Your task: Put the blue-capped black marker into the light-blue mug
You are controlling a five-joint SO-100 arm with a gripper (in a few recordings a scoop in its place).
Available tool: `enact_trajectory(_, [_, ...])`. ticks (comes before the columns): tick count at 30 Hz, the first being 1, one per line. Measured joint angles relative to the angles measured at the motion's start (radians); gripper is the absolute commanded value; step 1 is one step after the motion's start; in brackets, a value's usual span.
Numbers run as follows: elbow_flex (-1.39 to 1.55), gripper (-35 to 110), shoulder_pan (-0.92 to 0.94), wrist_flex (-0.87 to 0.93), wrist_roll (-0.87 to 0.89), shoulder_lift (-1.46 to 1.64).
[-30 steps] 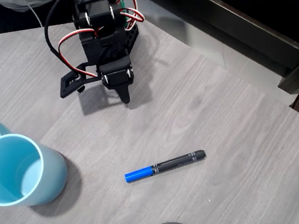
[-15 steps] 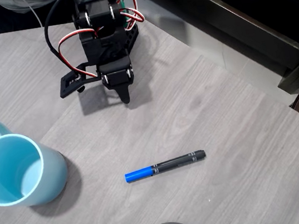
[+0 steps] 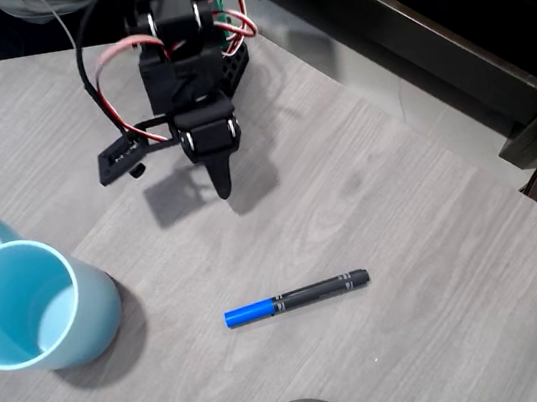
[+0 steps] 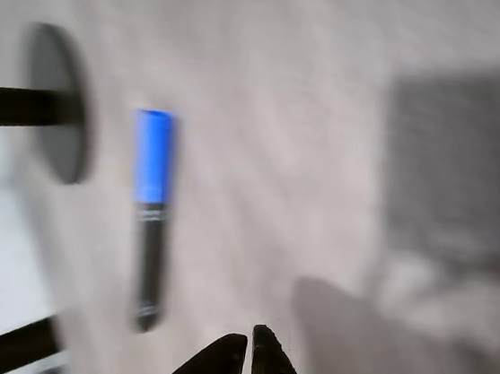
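Nothing is done yet; my claw (image 3: 223, 189) hangs empty with its tips pressed together, well apart from the blue-capped black marker (image 3: 296, 298), lying flat on the grey worktop (image 3: 406, 241); the light-blue mug (image 3: 34, 307) stands empty at the left in the overhead view.

marker (image 3: 298, 296): black barrel, bright blue cap, thin pale bands near the cap; mug (image 3: 34, 307): pale sky blue inside and out; table (image 3: 406, 241): grey woodgrain; arm (image 3: 185, 62) and hand (image 3: 222, 183): black, with red, white and black wires
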Motion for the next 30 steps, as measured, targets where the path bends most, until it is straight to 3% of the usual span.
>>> enact_trajectory(8, [-0.370,0,-0.086,0.037,0.058,-0.357])
enact_trajectory(15, [-0.831,0,-0.219,0.040,0.167,-0.983])
enact_trajectory(24, [-1.201,6,-0.202,0.025,0.337,-1.513])
enact_trajectory(30, [-1.262,14,-0.198,-0.017,0.367,-1.710])
